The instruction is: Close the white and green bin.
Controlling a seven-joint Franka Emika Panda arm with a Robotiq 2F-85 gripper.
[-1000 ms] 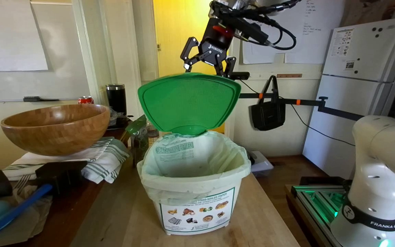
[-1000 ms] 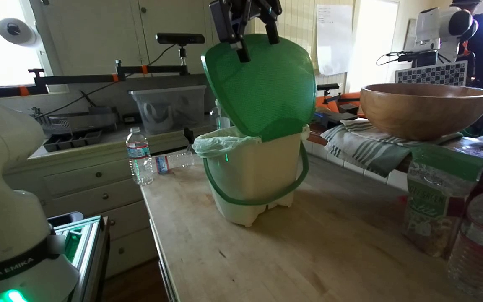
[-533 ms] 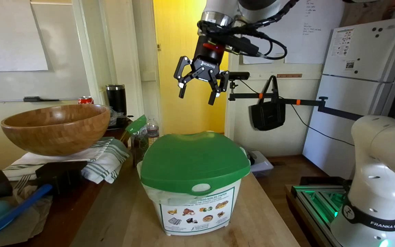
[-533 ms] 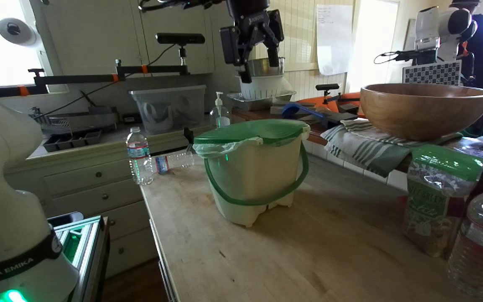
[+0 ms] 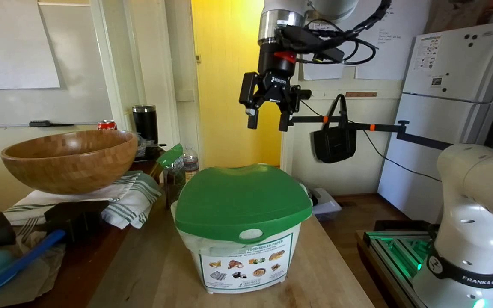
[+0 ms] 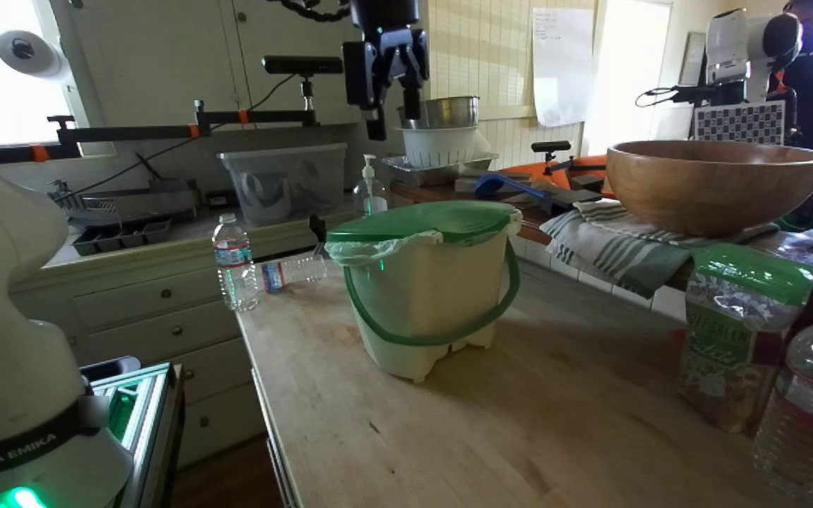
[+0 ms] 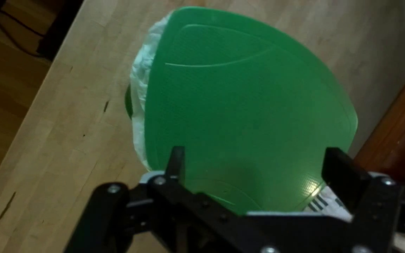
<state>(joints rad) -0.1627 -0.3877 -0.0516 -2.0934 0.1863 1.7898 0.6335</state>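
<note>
Bunched liner [image 6: 368, 252] beneath the green lid [image 6: 428, 219] (already down) could stop it seating; the claw [image 5: 268, 124] hangs empty, jaws apart.

Picture label [image 5: 246, 265]: faces me in an exterior view, near, slightly from above.
Handle [image 6: 413, 343]: in an exterior view I look from roughly opposite.
Lid [image 7: 244, 112]: all 3 views share it, my wrist view looking down, near.

Clearance lies above the white and green bin [image 5: 242, 218], up to the gripper [image 5: 268, 123]. In an exterior view, the wooden bowl [image 5: 69, 164] obstructs passage picture-left of the bin; a green-topped bag [image 5: 175, 174] and water bottle [image 5: 191, 162] stand behind the bin.
</note>
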